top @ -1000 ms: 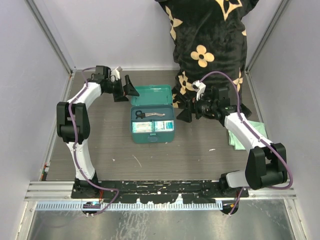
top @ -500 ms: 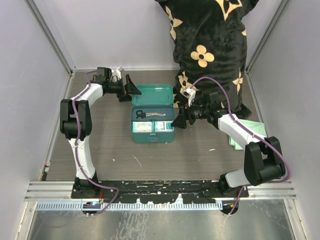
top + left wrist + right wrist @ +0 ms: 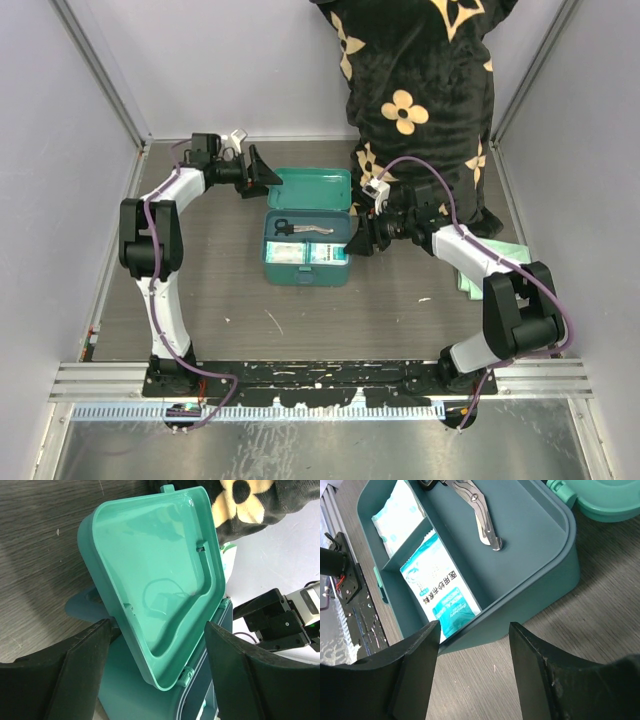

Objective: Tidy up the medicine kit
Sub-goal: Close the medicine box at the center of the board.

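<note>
The teal-green medicine kit (image 3: 305, 272) stands mid-table with its hinged lid (image 3: 312, 188) thrown back. Inside, scissors (image 3: 298, 229) lie in the rear compartment and two white-and-teal packets (image 3: 440, 590) fill the front ones. My left gripper (image 3: 262, 175) is open at the lid's back left corner. In the left wrist view the lid (image 3: 155, 580) reaches down between its fingers (image 3: 75, 670) without touching them. My right gripper (image 3: 355, 243) is open beside the kit's right wall (image 3: 530, 595), holding nothing, with the kit's wall in view between its fingertips (image 3: 555, 680).
A pale green cloth (image 3: 492, 268) lies on the table at the right, partly under my right arm. A black flowered plush cushion stands at the back right. Grey walls close in both sides.
My left gripper has stayed at the lid's corner. My right gripper has swung left up to the kit's right wall. Both pairs of jaws have narrowed somewhat.
</note>
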Robot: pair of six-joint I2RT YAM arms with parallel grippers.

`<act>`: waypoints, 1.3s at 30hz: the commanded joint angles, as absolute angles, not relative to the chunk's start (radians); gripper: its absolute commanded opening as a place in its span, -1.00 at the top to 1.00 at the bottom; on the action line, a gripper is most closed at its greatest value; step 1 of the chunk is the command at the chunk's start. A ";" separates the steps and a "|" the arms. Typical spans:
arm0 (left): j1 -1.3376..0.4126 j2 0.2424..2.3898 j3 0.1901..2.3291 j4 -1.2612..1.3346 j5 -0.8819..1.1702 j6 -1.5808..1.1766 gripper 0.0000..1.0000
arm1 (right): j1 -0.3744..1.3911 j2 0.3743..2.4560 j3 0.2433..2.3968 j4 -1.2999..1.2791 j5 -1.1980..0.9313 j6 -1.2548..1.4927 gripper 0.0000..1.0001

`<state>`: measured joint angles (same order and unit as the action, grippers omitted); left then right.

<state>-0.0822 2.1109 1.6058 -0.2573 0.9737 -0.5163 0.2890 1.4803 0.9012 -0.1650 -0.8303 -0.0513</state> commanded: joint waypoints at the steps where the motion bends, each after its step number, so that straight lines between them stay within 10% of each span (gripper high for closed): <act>1: -0.081 2.026 1.597 -0.174 1.054 -0.540 -0.50 | 0.293 1.486 0.936 -0.147 -0.815 -0.071 -0.22; 39: -0.081 1.920 1.521 0.030 1.103 -0.670 -0.16 | 0.293 1.529 0.983 -0.213 -0.795 -0.124 -0.08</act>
<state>-0.0776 2.0285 1.5211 -0.0250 1.0180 -0.6880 0.2928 1.5211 0.9474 -0.2104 -0.8318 -0.0814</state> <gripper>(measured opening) 0.592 0.548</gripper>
